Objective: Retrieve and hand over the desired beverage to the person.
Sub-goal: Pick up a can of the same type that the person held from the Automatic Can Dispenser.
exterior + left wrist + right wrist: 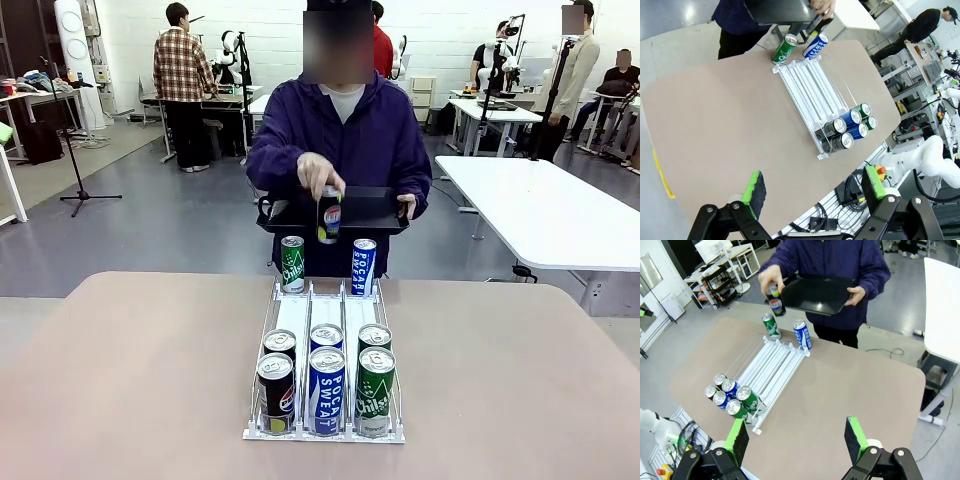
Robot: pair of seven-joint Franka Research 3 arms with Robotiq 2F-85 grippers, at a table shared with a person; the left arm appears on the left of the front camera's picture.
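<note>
— Beyond the far edge of the table (130,380), anybody?
— Person (340,130) in a dark purple jacket, standing close to that edge. Gripping a held can (328,215), dark with a blue and red mark, from above with one hand (320,176). Steadying a black tray (375,212) at chest height with the other hand (406,207).
— Held can resting on the tray?
— No. Hanging at the tray's front, above the far end of the rack.
— And on the table itself?
— White rack (295,315) with three lanes, lying lengthwise in the middle. Upright at its far end, at the two outer lanes: far green can (292,264) and far blue can (363,267), with a gap between. Packed at its near end, six cans in two rows: near dark can (275,393), near blue can (327,390), near green can (375,392) in front, three more touching behind.
— Left jaws?
— Spread wide, nothing between the green pads (754,192). Hovering high over the table's edge, well apart from the rack.
— Right jaws?
— Wide apart as well, pads (737,436) empty, up above the table, also well apart from the rack.
</note>
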